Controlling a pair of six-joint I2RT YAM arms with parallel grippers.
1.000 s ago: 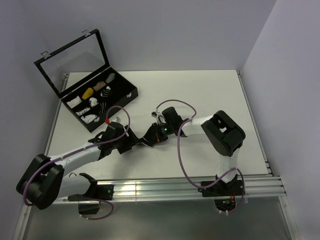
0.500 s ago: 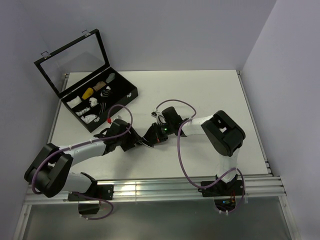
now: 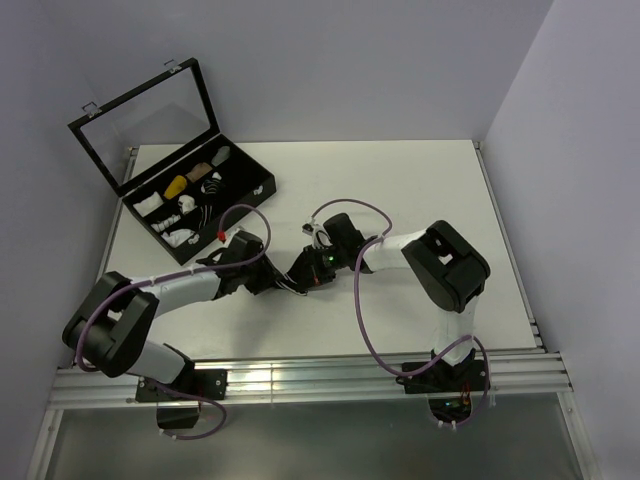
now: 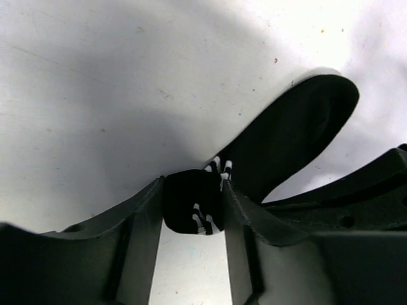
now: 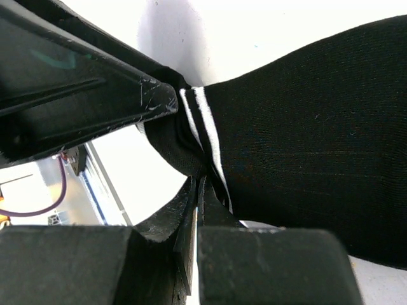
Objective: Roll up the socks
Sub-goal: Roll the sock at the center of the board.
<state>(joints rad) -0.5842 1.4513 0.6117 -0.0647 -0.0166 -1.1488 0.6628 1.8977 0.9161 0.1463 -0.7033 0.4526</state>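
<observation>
The black socks with thin white stripes lie at the middle of the table between my two grippers. In the left wrist view a rolled, bunched part of them sits between my closing fingers, and the flat foot part stretches away to the upper right. My left gripper is closing on that rolled end. In the right wrist view the striped cuff runs down into my closed jaws. My right gripper is shut on the cuff edge, and the left gripper's finger is close by at upper left.
An open black case with a glass lid stands at the table's back left, holding small white, yellow and tan rolled bundles. The table's front rail runs below the arms. Purple cables loop over both arms.
My left arm has swung its elbow inward and up, and the left gripper has stayed close to the right gripper. The right arm has hardly moved.
</observation>
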